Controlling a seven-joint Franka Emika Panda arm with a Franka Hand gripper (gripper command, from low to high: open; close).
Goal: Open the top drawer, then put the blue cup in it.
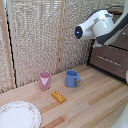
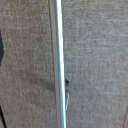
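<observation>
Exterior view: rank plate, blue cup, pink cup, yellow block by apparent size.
1. Plate, though it sits nearest the camera and is cut off by the frame.
2. Blue cup and pink cup: too alike to rank.
3. Yellow block.

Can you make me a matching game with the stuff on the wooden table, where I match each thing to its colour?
Things:
1. cup with a side handle
2. cup beside it
3. little block
4. plate

Colours:
A. yellow-orange
B. white with a patterned rim
C. blue
D. pink

Right pairs: 1-C, 2-D, 3-A, 4-B
</observation>
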